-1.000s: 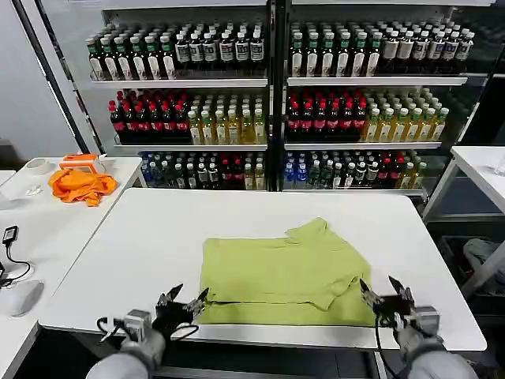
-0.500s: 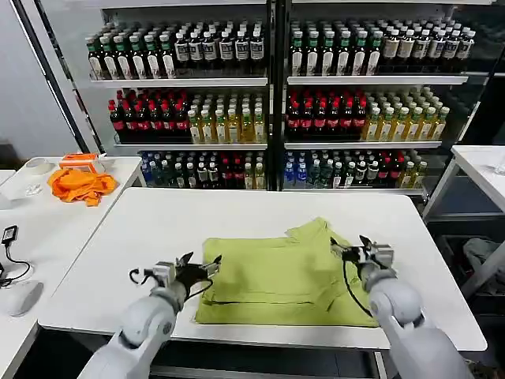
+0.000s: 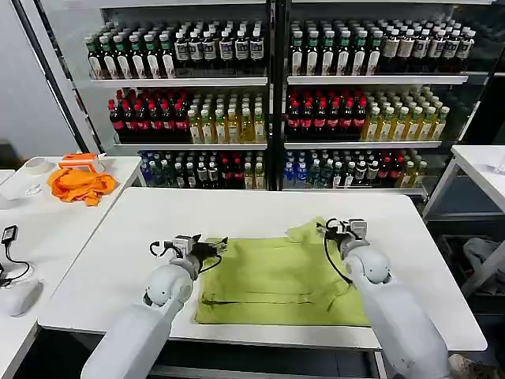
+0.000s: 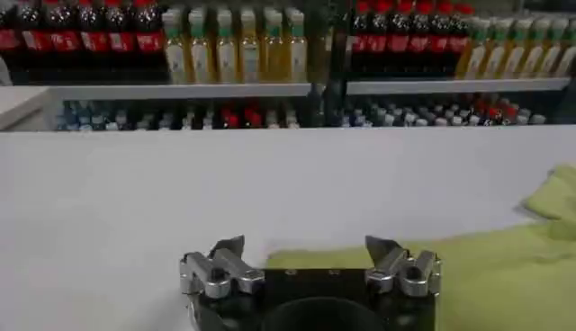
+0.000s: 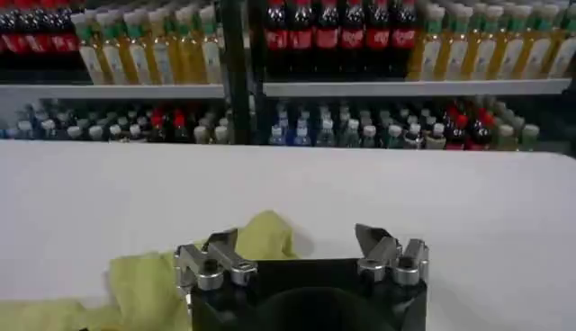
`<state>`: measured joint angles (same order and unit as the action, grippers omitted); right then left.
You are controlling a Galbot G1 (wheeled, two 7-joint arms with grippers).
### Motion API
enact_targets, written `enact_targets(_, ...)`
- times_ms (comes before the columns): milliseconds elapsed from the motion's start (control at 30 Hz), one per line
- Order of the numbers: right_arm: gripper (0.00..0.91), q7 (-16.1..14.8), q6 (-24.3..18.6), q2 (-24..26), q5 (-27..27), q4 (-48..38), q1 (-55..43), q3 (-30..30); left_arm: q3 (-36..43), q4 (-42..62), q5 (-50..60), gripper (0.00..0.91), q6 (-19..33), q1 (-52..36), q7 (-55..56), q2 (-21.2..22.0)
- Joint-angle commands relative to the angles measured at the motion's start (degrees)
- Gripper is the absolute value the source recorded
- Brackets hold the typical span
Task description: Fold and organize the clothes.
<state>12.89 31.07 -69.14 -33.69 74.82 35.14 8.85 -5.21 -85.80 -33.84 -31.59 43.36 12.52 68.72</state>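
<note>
The lime-green T-shirt (image 3: 276, 272) lies partly folded on the white table (image 3: 142, 229), with a sleeve sticking up at its far right corner. My left gripper (image 3: 216, 245) is open at the shirt's far left corner, its jaws spread over the cloth edge (image 4: 310, 259). My right gripper (image 3: 325, 227) is open at the raised sleeve (image 5: 265, 236) on the far right. Neither holds any cloth.
An orange cloth (image 3: 79, 184) and an orange-white object lie on the side table to the left. Shelves of bottled drinks (image 3: 268, 95) stand behind the table. Another white table (image 3: 483, 170) is at the right.
Both arms have reached forward from the table's near edge. The left gripper now sits at the shirt's far left corner, the right at the far right sleeve.
</note>
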Motion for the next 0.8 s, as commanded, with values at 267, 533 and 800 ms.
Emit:
enact_targets(267, 0.000, -0.30, -1.10, -2.64, -0.68, -8.66, -4.45, -2.52, 1.17, 2.38, -0.41, 0.020, -0.16, -1.08, -0.48, 0.00)
enact_targets(533, 0.000, -0.27, -1.12, -2.53, -0.67, -8.58, -4.17, -2.46, 0.44, 1.25, -1.53, 0.020, -1.24, 1.18, -1.92, -0.30)
enact_targets(800, 0.000, -0.77, -2.68, -2.60, -0.67, -7.57, -3.73, -2.40, -0.14, 1.43, -2.40, 0.020, -0.84, 1.34, -2.10, 0.05)
